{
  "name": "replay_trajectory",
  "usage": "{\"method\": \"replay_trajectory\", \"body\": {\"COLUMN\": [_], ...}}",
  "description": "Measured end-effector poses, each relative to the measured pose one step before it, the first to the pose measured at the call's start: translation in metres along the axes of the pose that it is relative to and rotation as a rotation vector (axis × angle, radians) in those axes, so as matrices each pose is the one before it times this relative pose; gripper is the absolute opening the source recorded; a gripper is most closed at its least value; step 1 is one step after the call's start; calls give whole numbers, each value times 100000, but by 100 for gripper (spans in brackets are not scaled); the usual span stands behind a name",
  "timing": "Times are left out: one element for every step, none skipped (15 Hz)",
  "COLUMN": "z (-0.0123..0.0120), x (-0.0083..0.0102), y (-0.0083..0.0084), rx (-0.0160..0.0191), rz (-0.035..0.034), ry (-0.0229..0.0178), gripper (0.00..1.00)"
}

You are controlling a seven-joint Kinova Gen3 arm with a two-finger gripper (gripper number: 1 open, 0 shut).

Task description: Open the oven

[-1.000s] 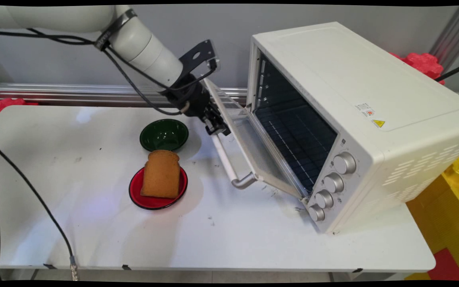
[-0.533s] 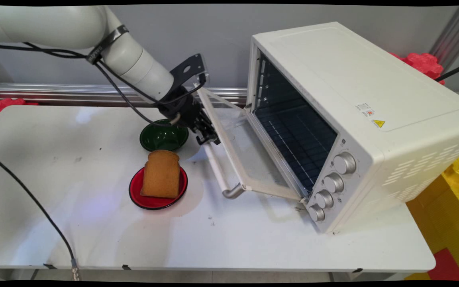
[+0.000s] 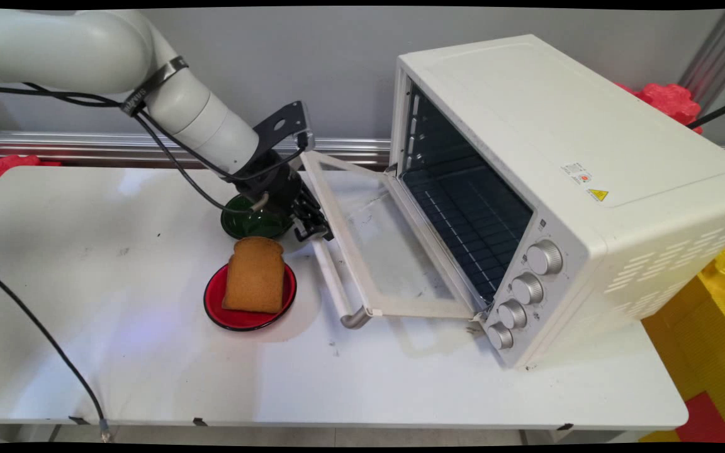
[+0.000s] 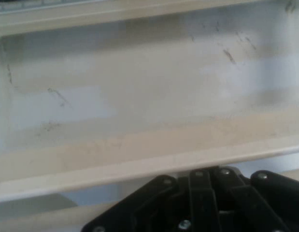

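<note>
A white toaster oven stands on the right of the table with its glass door swung down almost flat. My gripper is shut on the far end of the door's white handle bar. In the hand view the black linkage sits against the door's cream frame, with the glass pane beyond it. Just left of the gripper a dark green bowl is partly hidden by the wrist. Nearer the camera a slice of brown toast lies on a red plate.
The oven's dark inside with a wire rack is open to view. Silver knobs line its front right. Black cables hang across the table's left. Red and yellow blocks lie beyond the table's right edge.
The gripper has moved down and to the left with the handle, swinging the oven door from half open to nearly flat. The wrist now covers more of the green bowl.
</note>
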Motion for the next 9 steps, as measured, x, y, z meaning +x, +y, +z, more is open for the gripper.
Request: {"method": "replay_trajectory", "body": {"z": [-96, -102, -70, -117, -85, -197, -245, -223, -339], "x": [-271, -194, -128, -176, -116, -167, -151, -102, -111], "y": [57, 55, 36, 52, 28, 50, 29, 16, 7], "rx": [-138, -116, -108, -164, -105, -137, -93, -102, -16], "rz": [-28, 16, -4, -4, -9, 54, 23, 7, -19], "ry": [-177, -56, -95, -65, -52, 34, 38, 27, 129], "gripper": [0, 0, 0, 0, 0, 0, 0, 0, 0]}}
